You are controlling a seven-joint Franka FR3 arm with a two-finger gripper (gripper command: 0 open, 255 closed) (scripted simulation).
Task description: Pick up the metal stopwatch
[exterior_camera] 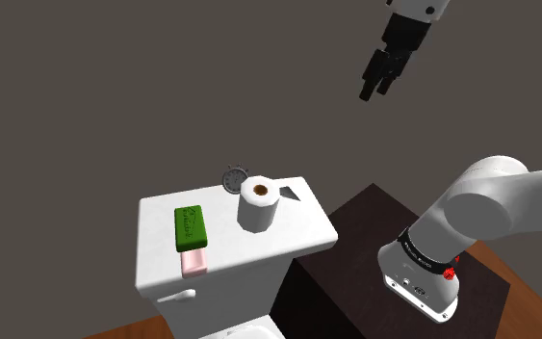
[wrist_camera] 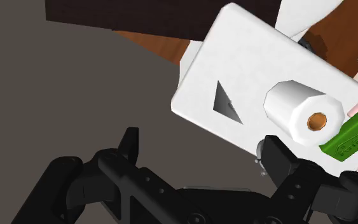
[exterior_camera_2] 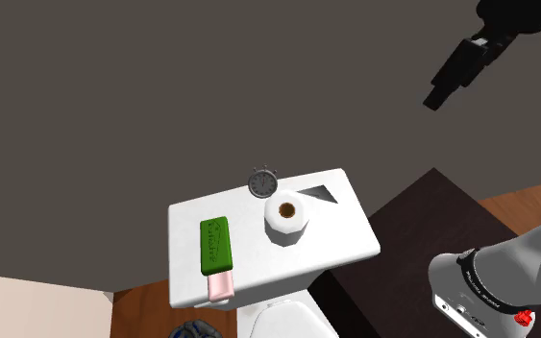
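Stopwatch [exterior_camera: 236,179]: round, grey, small knob on top; stands upright at the back edge of the white tank lid [exterior_camera: 158,241], just beside the paper roll [exterior_camera: 258,204].
Claw [exterior_camera: 374,93]: fingers apart, empty, touching nothing, well above the lid.

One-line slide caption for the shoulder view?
Open claw hangs high, clear of the white toilet tank; the stopwatch stands at its back edge beside a paper roll.

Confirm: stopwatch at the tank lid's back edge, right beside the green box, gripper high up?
No. The stopwatch is at the tank lid's back edge but beside the white paper roll; the green box lies apart, nearer the front, per the shoulder view. The gripper does hang high up.
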